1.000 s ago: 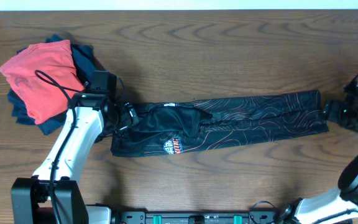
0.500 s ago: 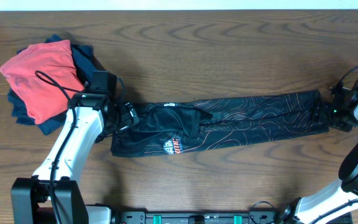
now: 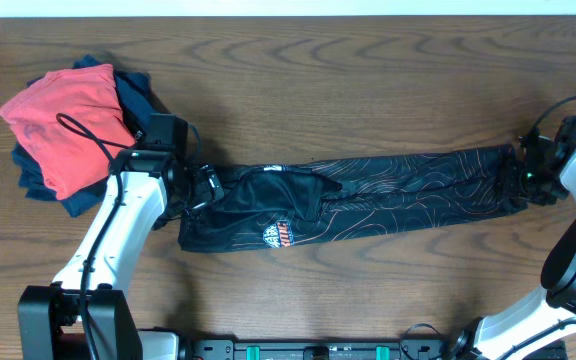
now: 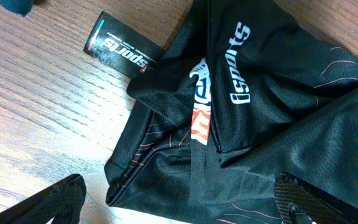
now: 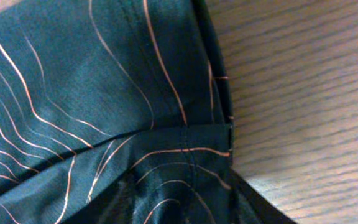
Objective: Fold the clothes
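The clothes (image 3: 368, 195) are one black jersey with thin orange contour lines, lying as a long strip across the table's middle. My left gripper (image 3: 208, 188) hovers over its left end, open. In the left wrist view the jersey (image 4: 260, 93) shows white lettering, and the left gripper (image 4: 179, 199) has both fingers spread wide at a folded corner. My right gripper (image 3: 521, 178) is at the strip's right end. In the right wrist view the jersey's hem (image 5: 104, 93) runs between the right gripper (image 5: 179, 205), whose dark fingers (image 5: 260, 208) are closing on the cloth from both sides.
A pile with a red folded garment (image 3: 68, 125) on navy garments (image 3: 133, 95) sits at the back left, close to my left arm. A black hang tag (image 4: 124, 48) lies on the wood beside the jersey's left end. Bare wooden table (image 3: 368, 90) surrounds the strip.
My right gripper has moved left onto the jersey's right end and its jaws have narrowed around the cloth. The left arm and the jersey have stayed put.
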Controlling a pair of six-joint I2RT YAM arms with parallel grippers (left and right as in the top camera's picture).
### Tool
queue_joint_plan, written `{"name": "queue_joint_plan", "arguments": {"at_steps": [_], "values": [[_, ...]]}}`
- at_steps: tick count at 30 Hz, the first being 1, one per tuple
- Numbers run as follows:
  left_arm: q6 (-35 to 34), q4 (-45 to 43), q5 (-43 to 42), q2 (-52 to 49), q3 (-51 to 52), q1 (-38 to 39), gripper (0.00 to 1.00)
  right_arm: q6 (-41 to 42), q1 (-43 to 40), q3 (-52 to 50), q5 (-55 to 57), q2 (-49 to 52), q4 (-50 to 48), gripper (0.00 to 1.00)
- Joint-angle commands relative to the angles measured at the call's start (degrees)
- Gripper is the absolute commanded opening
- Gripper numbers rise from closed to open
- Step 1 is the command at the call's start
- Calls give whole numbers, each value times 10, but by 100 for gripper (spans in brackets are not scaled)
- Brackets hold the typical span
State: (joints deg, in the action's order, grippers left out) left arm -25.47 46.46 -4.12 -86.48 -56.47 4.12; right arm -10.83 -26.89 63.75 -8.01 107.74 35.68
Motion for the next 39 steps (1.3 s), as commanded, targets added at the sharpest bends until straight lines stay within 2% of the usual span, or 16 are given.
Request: {"name": "queue_joint_plan", "arguments": {"at_steps": [1,2,5,8,21,30,39], "values": [[-3,2,0,0,-10,-5,98,6,8,-5,-19,23,4,35],[-3,2,0,0,-10,-5,98,6,8,-5,-19,23,4,26],[-3,2,0,0,-10,-5,98,19,7,-5,-10,23,3,7],[-3,3,0,0,-10,-5,98,41,7,-2,-4,23,-2,1],[-3,3,0,0,-10,-5,98,76,31,139,61,17,146,1],[-3,2,0,0,-10,-5,98,76,165,149,75,-10,218,1],[-3,2,0,0,-10,-5,98,129,299,148,102,-10,267,1]]}}
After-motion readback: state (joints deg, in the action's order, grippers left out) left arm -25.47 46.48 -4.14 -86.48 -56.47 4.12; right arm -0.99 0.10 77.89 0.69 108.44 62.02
